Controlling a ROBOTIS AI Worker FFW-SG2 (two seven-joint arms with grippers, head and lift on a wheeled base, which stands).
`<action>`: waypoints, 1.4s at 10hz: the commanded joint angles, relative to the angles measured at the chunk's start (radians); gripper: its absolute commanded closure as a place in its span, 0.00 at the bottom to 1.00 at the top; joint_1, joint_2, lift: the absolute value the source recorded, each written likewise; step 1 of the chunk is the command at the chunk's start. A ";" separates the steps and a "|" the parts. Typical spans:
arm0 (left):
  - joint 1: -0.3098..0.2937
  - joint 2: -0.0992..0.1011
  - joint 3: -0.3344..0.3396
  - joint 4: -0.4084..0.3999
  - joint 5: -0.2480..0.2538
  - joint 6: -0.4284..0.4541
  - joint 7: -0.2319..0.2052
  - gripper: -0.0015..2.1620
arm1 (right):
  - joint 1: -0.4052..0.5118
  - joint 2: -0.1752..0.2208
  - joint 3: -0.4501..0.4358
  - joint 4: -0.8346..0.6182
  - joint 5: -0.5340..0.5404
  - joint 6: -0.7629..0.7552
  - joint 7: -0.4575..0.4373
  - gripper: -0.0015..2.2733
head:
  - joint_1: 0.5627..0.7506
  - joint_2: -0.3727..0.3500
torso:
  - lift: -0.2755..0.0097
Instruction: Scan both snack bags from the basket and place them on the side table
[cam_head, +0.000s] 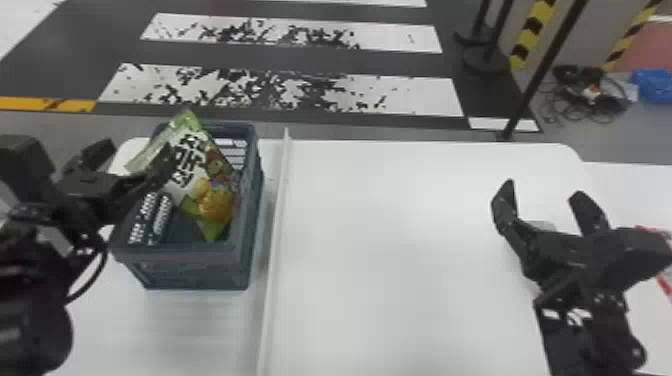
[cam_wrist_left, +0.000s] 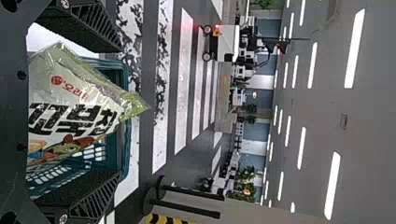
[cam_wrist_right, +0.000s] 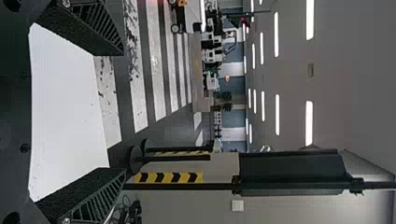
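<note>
A green-and-white snack bag leans tilted in the dark basket, its top end above the rim. At the basket's left side stands my left gripper, open, one finger in front of part of the bag. In the left wrist view the snack bag lies between the spread fingers of my left gripper, with a gap on the lower finger's side; the basket is behind. Over the right part of the white table, my right gripper is open and holds nothing. The right wrist view shows my right gripper spread wide.
A raised white strip runs along the table just right of the basket. Behind my right gripper a small grey object is partly hidden. Something with red edges lies at the far right. Black posts stand on the floor beyond.
</note>
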 joint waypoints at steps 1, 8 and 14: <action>-0.018 0.001 0.017 0.001 -0.004 0.019 -0.003 0.03 | 0.039 0.001 0.082 0.011 0.037 -0.055 0.000 0.02 | 0.70 0.55 | 0.70; -0.225 0.061 0.010 0.127 -0.145 0.280 -0.088 0.05 | 0.079 0.001 0.174 0.065 0.062 -0.129 -0.002 0.02 | 0.70 0.78 | 0.70; -0.250 0.073 -0.052 0.170 -0.225 0.317 -0.243 0.66 | 0.072 0.001 0.165 0.070 0.048 -0.126 -0.002 0.02 | 0.70 0.69 | 0.70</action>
